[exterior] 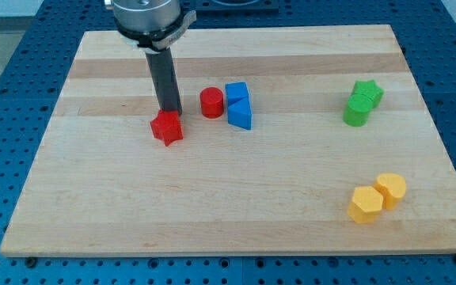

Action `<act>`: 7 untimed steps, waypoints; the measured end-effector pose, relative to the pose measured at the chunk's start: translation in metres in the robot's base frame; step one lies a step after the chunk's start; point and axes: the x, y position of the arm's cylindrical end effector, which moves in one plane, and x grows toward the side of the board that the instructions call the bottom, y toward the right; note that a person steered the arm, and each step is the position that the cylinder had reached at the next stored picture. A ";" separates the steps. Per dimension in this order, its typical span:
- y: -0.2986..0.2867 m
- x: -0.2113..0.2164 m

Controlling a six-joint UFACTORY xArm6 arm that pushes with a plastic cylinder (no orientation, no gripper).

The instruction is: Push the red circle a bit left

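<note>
The red circle (211, 103) is a short red cylinder standing on the wooden board (236, 198), left of centre near the view's top. Two blue blocks touch its right side: a blue cube (237, 94) and a blue triangle (241, 116). A red star-shaped block (167, 127) lies to the circle's lower left. My tip (170, 111) is at the end of the dark rod, just above the red star and left of the red circle, with a small gap to the circle.
A green star (368, 92) and a green cylinder (356, 113) sit together at the view's right. A yellow hexagon (365, 205) and a yellow heart (391, 189) sit at the lower right. The board's edges border a blue perforated table.
</note>
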 end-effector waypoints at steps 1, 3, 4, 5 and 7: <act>0.002 0.021; 0.022 0.056; 0.022 0.073; 0.010 0.082; -0.029 0.114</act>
